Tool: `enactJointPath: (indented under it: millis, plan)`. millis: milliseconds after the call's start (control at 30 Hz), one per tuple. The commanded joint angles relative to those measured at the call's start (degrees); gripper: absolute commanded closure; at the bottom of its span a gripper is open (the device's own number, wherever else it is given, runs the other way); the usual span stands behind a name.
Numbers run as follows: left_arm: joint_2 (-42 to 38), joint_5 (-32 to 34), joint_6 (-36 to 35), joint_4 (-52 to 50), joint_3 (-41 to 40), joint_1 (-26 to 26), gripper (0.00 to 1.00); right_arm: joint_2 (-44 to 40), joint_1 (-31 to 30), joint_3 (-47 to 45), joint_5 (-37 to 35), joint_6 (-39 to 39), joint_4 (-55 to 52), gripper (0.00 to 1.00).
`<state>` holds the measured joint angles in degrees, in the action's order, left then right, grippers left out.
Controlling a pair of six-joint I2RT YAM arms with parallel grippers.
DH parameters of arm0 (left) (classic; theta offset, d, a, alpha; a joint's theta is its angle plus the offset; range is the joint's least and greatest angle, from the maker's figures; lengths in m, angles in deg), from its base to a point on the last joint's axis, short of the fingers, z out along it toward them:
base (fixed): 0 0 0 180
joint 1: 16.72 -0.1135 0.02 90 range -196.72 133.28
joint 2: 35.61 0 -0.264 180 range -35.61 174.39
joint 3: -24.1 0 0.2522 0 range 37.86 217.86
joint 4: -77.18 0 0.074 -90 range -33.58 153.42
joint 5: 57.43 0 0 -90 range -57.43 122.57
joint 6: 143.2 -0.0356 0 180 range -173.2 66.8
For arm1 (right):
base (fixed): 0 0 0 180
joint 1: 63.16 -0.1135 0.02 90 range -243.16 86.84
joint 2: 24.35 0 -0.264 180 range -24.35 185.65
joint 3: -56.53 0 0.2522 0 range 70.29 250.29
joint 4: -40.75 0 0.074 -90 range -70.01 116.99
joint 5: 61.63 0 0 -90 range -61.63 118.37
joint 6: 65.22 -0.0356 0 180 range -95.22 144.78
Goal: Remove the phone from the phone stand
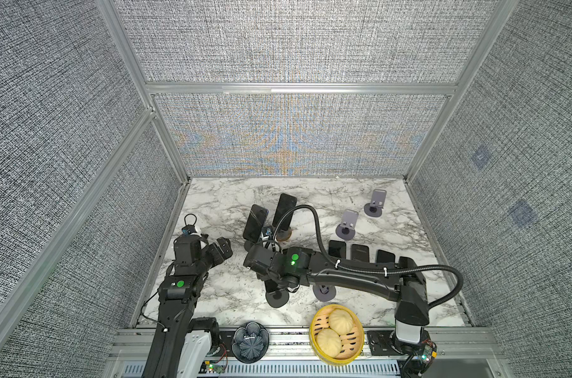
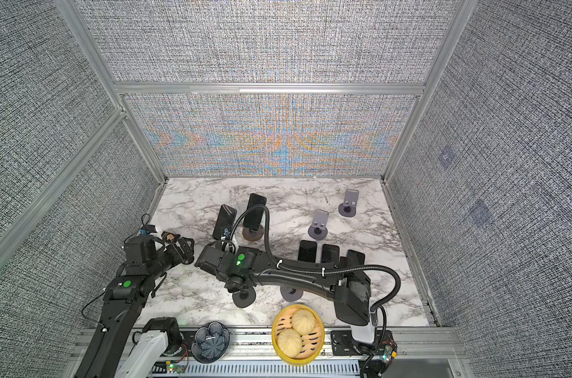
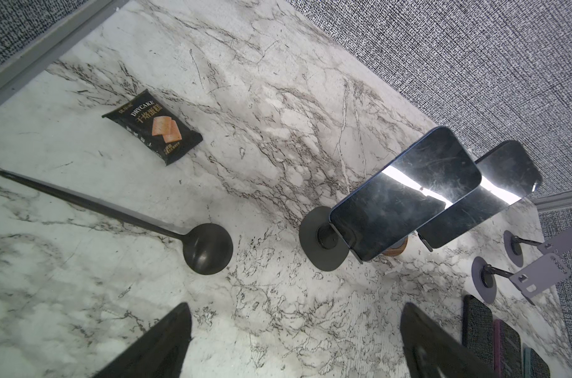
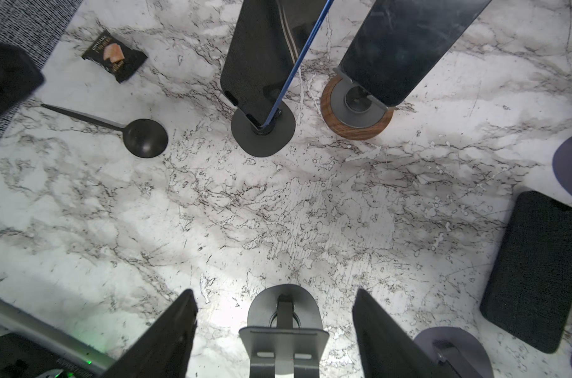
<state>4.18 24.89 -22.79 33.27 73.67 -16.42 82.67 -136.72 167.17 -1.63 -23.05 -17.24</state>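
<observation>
Marble table inside grey fabric walls, two phones propped side by side toward its back: blue-edged phone on dark stand, black phone on wood-based stand. Left gripper spread wide and empty, facing both phones from the table's left part. Right gripper parted, holding nothing, fingers either side of an empty grey stand in front of the phones, not touching it.

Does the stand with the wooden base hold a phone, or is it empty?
Holds one: a dark phone leans in the wooden-base stand, lower edge in its lip.
</observation>
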Motion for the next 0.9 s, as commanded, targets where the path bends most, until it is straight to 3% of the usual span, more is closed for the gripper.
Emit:
enactJointPath:
  millis: [0,467,867]
  plan:
    - [-0.2,-0.3,0.0,0.4,0.0,0.0,0.00,-2.3,0.2,-0.4,-1.0,1.0,2.4,0.31]
    - [-0.4,-0.2,0.0,0.4,-0.1,0.0,0.00,-9.8,9.9,-3.0,0.9,5.8,2.5,0.32]
    - [0.4,-0.9,0.3,1.5,-0.6,0.1,0.00,-11.9,20.0,-13.0,2.5,4.1,5.9,0.32]
